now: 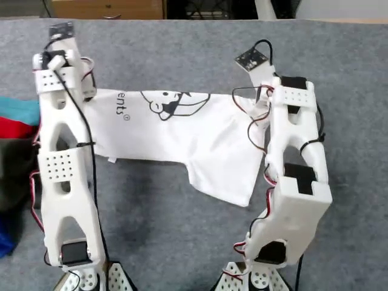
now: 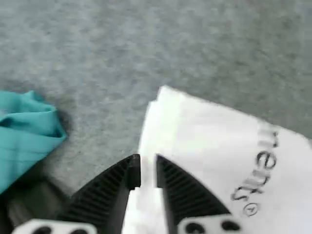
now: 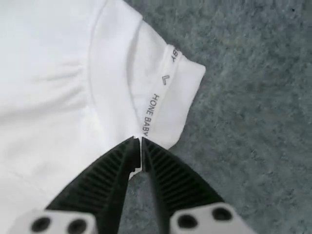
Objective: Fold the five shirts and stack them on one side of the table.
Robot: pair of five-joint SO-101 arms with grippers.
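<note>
Locate the white shirt point(image 1: 182, 136) at the middle of the grey counter point(image 1: 182, 242). It lies flat, with its long axis running from one arm to the other. The shirt is folded into a broad band. One lobe of cloth juts from the band toward the arm bases on the right arm's side. A black line drawing and a few grey letters sit along the far edge, nearer the left arm.

Check the left pincer point(image 2: 144, 163) at the shirt's left end. Its jaws stand almost together, leaving only a narrow slit. White cloth shows between them just inside the shirt's edge, but this pincer does not grip the fabric there.

Check the right pincer point(image 3: 137, 144) at the shirt's right end. Its tips are pressed together on a thin fold of white cloth, just beside the printed neck band. The cloth fans out smooth and slightly gathered beyond the tips.

Note the heap at the counter's left edge, beside the left arm. It holds a teal shirt point(image 1: 18, 109) on the far side, then a red shirt point(image 1: 15, 127), a dark shirt point(image 1: 15, 170) and a blue shirt point(image 1: 5, 239). The teal shirt lies near the white shirt's left end but apart from it, with bare counter between them.
</note>
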